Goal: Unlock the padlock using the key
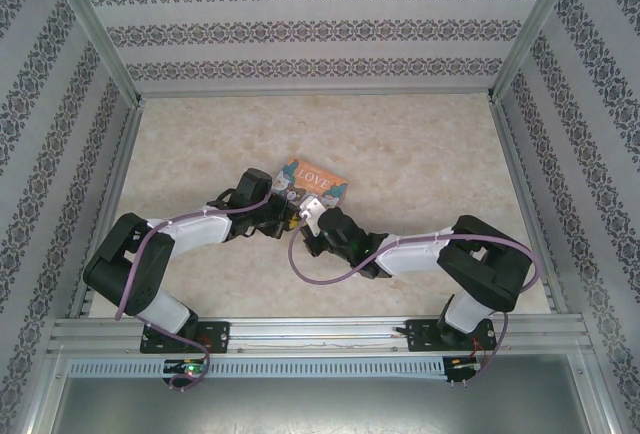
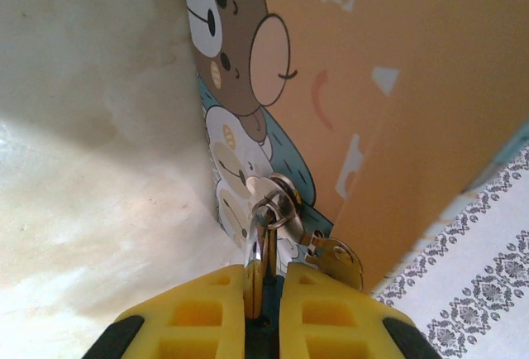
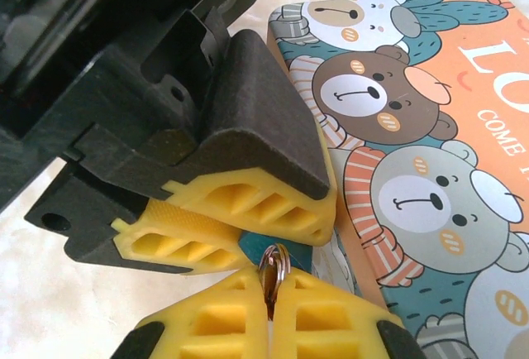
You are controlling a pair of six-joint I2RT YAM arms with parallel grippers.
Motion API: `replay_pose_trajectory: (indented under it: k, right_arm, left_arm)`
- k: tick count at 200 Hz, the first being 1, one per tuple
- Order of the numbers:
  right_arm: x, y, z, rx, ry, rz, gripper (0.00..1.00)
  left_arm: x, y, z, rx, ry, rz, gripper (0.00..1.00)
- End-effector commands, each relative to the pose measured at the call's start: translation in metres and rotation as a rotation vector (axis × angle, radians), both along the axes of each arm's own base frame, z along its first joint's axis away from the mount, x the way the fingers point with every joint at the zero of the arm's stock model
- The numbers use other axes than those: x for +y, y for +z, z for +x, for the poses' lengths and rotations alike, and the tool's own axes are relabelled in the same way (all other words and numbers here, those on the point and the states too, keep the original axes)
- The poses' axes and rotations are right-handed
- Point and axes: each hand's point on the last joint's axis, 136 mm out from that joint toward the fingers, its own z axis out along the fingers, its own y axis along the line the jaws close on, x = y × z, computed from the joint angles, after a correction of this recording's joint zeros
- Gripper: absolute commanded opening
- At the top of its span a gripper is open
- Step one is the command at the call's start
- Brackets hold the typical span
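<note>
Key: small, flat, brass-coloured. It hangs tilted from a thin silver key ring, beside the lower corner of the tin.

On the same ring, a flat metal piece stands edge-on, nipped between the left fingers; key or shackle, cannot tell.

Right fingers pinch the ring's loop.

Teal patch just behind the loop: padlock body or tin side, cannot tell.

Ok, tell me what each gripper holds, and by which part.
Left gripper pinches what looks like a key by its flat head; right gripper pinches the key ring by its lower part.
</note>
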Motion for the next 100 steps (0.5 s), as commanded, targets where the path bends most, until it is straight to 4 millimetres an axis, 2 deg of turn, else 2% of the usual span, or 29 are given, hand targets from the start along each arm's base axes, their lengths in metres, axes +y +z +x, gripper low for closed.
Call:
replay_pose_trajectory:
  k: [1, 23, 67, 100]
  right_arm:
    - [-0.012, -0.012, 0.004, 0.012, -0.076, -0.014, 0.00]
    - [-0.016, -0.017, 0.003, 0.025, -0.096, -0.011, 0.00]
    - [-0.021, -0.019, 0.001, 0.048, -0.129, 0.022, 0.00]
    - [-0.025, -0.014, 0.001, 0.048, -0.155, 0.055, 0.00]
  left_arm:
    - [0.004, -0.009, -0.004, -0.017, -0.013, 0.055, 0.07]
    - [0.008, -0.012, -0.004, -0.018, -0.014, 0.079, 0.20]
    - [0.023, -0.011, -0.002, -0.049, -0.020, 0.154, 0.40]
    - [0.041, -0.005, 0.000, -0.075, -0.019, 0.214, 0.45]
